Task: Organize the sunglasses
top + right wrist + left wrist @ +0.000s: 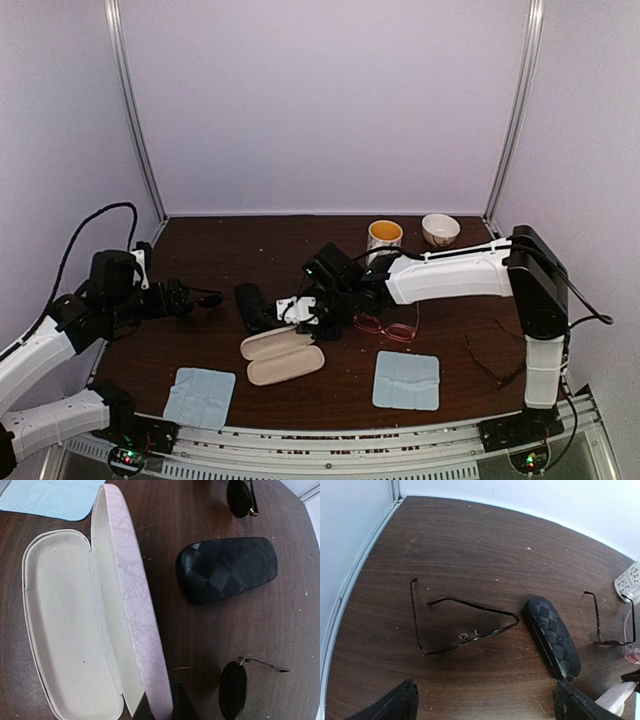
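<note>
Left fingers (395, 705): mine are spread wide and hold nothing. They hang above the desk (485, 545), on the left of the black case (551, 637).
Right fingers (181, 704): mine are pinched narrow on the lid rim of the pink case (75, 630). One tip is on each side of the rim.
Black case: shut and lying flat on the desk. It has a woven diamond surface.
Pink case: open, with a cream lining. It lies just beside the black case on the side towards my bases. The lid carries faint crossing lines.
Thin black-framed pair (462, 636): arms unfolded, on the desk just left of the black case. One hinge is close to the case end.
Dark-lens pair (232, 690): on the desk just right of the black case, apart from it.
Second dark lens (240, 497): it has a gold-coloured hinge and lies past the black case's left end. I cannot tell which pair it belongs to.
Pink-red pair (388, 328): further right of the black case, beyond my right wrist.
Cloths (200, 395) (407, 380): light blue, nearer my bases than the black case, one on each side.
Mug (384, 236) and bowl (440, 230): far and to the right of the black case.
Writing: the marks on the white part (630, 580) are too small to read.
</note>
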`<state>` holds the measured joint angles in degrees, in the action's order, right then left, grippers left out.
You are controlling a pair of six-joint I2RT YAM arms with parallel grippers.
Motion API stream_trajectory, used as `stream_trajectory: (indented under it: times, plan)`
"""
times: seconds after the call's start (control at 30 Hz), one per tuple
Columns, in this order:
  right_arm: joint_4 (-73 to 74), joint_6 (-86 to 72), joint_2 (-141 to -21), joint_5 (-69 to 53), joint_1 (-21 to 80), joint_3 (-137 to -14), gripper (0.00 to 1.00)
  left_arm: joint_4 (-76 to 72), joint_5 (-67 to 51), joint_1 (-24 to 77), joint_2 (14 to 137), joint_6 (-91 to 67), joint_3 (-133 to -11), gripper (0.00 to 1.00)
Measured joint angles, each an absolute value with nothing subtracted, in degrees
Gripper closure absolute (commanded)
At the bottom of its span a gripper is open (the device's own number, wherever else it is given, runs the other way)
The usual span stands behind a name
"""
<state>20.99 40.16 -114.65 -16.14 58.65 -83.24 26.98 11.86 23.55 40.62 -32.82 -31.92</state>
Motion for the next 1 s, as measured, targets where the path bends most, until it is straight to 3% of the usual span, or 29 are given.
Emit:
stream_trajectory:
  times: [0.67, 1.0]
  plan:
    - [5.32, 41.85, -122.34, -2.04, 60.40, -86.80, 1.00, 26.65, 12.93, 23.55, 39.53, -32.84, -30.22, 0.02]
    - [3.99, 43.33, -122.80, 0.45, 60.97, -87.09, 0.86, 26.65, 13.04, 23.55, 39.35, -32.84, -30.09, 0.02]
